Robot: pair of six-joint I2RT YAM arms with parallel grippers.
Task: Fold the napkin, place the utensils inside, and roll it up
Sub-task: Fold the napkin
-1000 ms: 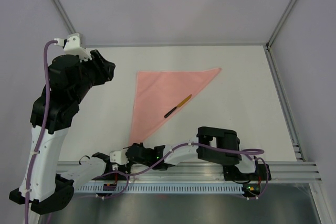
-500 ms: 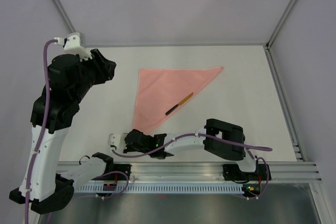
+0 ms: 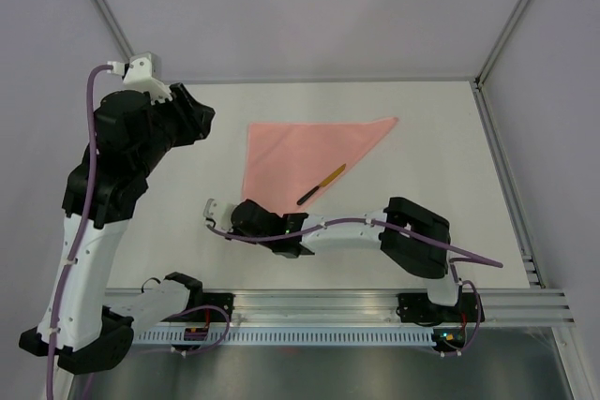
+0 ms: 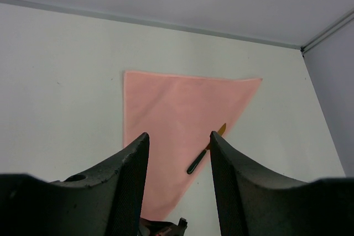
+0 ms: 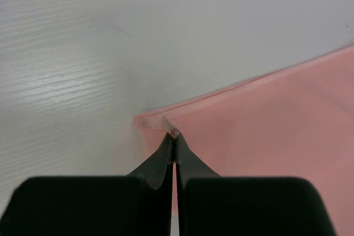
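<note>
The napkin [image 3: 291,149] lies on the white table as a salmon-pink triangle, one point toward the near side. A knife [image 3: 322,185] with a black handle and yellow blade lies across its right edge. My right gripper [image 3: 246,213] is shut on the napkin's near corner; the right wrist view shows the fingertips [image 5: 174,136] pinching the lifted cloth tip of the napkin [image 5: 276,120]. My left gripper [image 3: 202,119] is open and empty, held high at the table's far left. Its wrist view looks down between its fingers [image 4: 178,136] on the napkin [image 4: 177,109] and knife [image 4: 206,150].
The white table [image 3: 431,138] is bounded by grey walls at the back and sides, with a metal rail [image 3: 375,302] along the near edge. The right arm [image 3: 412,236] stretches low across the near part of the table.
My right gripper has carried the napkin's near corner away from the near edge, so the triangle's point now sits farther back. The left arm shifted only slightly.
</note>
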